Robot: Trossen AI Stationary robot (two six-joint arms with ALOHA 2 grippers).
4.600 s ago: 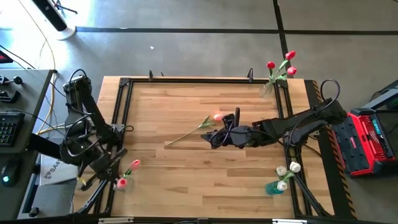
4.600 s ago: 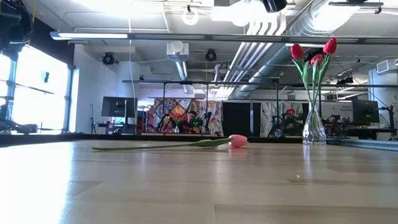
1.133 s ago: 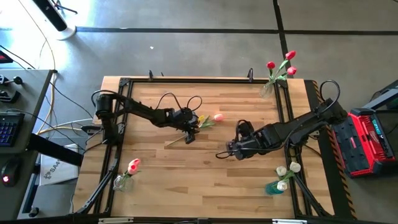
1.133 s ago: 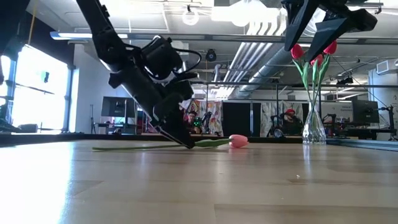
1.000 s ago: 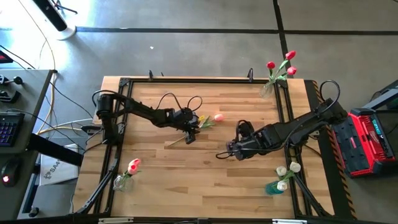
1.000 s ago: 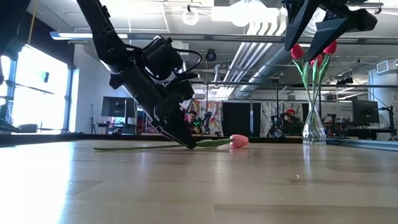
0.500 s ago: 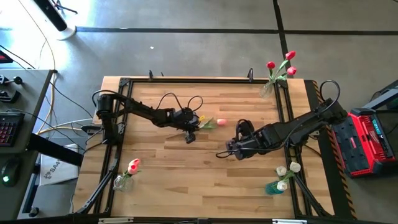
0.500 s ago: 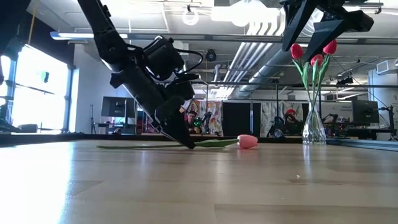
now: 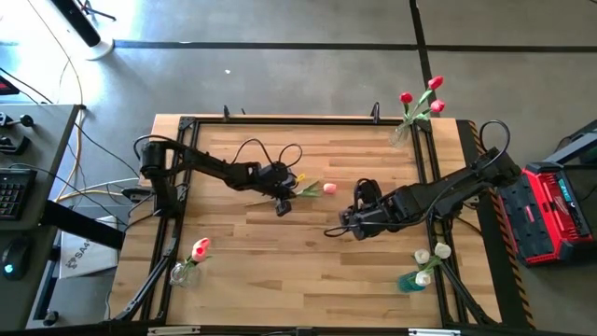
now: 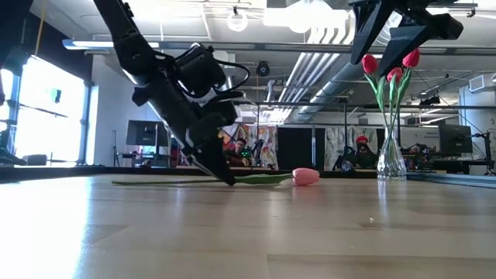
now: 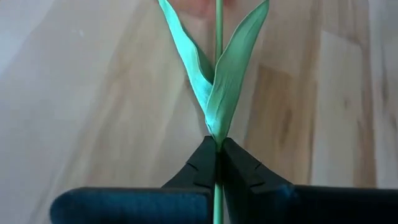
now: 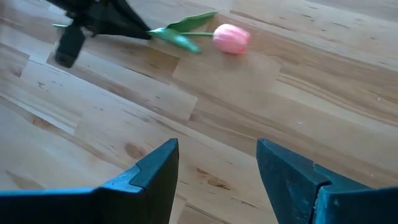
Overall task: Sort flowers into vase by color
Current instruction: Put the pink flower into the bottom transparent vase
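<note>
A pink tulip lies near the table's middle, its head (image 9: 329, 189) (image 10: 306, 177) (image 12: 231, 38) and long stem (image 10: 155, 183) resting on the wood. My left gripper (image 9: 284, 200) (image 10: 228, 180) is shut on the stem just below the leaves (image 11: 217, 74). My right gripper (image 9: 338, 229) (image 12: 217, 180) hovers open to the right of the tulip, nearer the table's near edge, touching nothing. Three vases stand at corners: red tulips (image 9: 415, 107) (image 10: 391, 116) far right, white tulips (image 9: 427, 264) near right, pink tulips (image 9: 189, 261) near left. My left gripper pinches the tulip's thin green stem (image 11: 217, 148) between its two fingertips, right below where the two leaves branch off. The fingers slant down from the table's left and lie along the stem. The tulip stays flat on the table, head and stem end both down.
A dark metal frame (image 9: 187, 126) runs around the wooden tabletop. Bare wood (image 9: 280, 271) spreads between the tulip and the near edge. A desk with a keyboard (image 9: 11, 191) stands left of the table, a red case (image 9: 550, 210) to the right.
The tulip has slid and turned on the table in my left gripper's hold: its head has shifted toward the near edge and a little to the right, and the stem now lies more level across the table. My right gripper has come lower and sideways, still open.
</note>
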